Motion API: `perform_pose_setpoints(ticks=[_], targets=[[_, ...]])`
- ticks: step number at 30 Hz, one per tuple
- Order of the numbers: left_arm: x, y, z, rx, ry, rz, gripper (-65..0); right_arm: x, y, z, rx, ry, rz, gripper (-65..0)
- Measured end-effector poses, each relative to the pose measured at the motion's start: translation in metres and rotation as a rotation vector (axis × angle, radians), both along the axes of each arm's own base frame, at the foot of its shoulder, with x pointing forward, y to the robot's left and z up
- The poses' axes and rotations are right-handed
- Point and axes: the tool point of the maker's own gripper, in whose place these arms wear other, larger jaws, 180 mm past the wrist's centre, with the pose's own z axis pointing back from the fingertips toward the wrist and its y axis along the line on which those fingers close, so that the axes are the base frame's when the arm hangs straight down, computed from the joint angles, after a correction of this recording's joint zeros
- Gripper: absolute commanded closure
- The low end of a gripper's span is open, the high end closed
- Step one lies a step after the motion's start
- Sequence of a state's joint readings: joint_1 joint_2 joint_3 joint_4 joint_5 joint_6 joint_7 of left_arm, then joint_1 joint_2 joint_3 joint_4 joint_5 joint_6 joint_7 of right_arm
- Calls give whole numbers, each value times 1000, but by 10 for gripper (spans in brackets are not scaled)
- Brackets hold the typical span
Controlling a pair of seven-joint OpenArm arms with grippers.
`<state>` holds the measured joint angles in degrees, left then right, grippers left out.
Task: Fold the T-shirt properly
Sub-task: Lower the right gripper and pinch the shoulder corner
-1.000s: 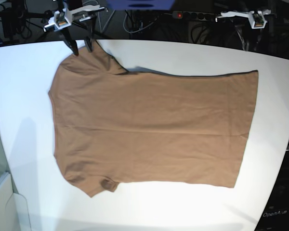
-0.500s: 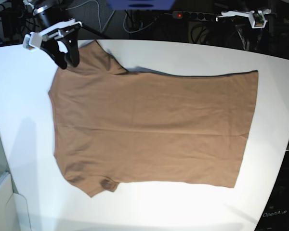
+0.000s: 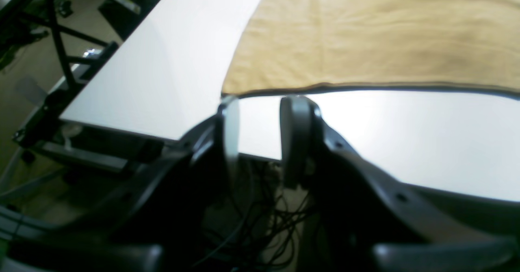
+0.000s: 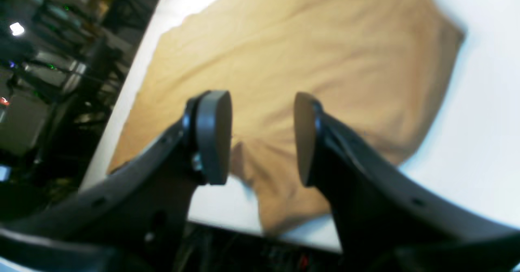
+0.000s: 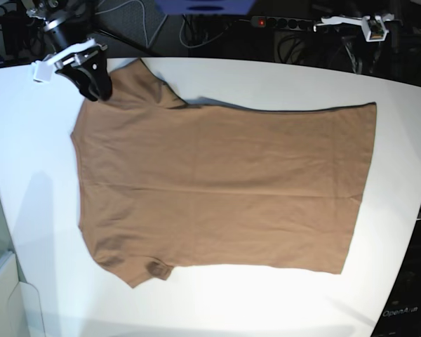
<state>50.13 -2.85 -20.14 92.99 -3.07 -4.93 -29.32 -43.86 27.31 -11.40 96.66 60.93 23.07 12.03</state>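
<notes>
The tan T-shirt (image 5: 224,186) lies spread flat on the white table (image 5: 35,175), with its sleeves to the left and its hem to the right. A small darker spot (image 5: 154,268) marks the near sleeve. My right gripper (image 5: 98,88) is over the far sleeve, at the table's back left. In the right wrist view it (image 4: 260,138) stands open high above that sleeve (image 4: 284,174), with nothing between its fingers. My left gripper (image 3: 262,136) is open and empty, short of the shirt's far hem corner (image 3: 229,88). Its arm (image 5: 368,24) hangs behind the table's back right edge.
Behind the table's far edge are dark cables and a power strip (image 5: 277,21). A blue object (image 5: 203,5) shows at top centre. A clear bin (image 5: 3,288) stands at the lower left. In the left wrist view the table's corner edge (image 3: 122,128) drops to the floor.
My right gripper has shifted a little left above the far sleeve, turning as it went. The left arm and the shirt have not moved.
</notes>
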Motion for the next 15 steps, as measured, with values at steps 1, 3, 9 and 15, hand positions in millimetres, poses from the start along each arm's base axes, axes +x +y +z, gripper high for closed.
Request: perform_pose_setpoints(ticks=[1, 3, 9, 15], targets=[[0, 0, 0, 1, 1, 1, -170, -1, 0, -5, 16, 20, 4, -261], [0, 0, 0, 1, 1, 1, -170, -2, 0, -11, 27, 40, 15, -261], [-1, 0, 0, 0, 2, 1, -170, 2, 1, -13, 44, 45, 29, -263], [-1, 0, 0, 0, 3, 1, -170, 1, -4, -16, 80, 65, -3, -270]])
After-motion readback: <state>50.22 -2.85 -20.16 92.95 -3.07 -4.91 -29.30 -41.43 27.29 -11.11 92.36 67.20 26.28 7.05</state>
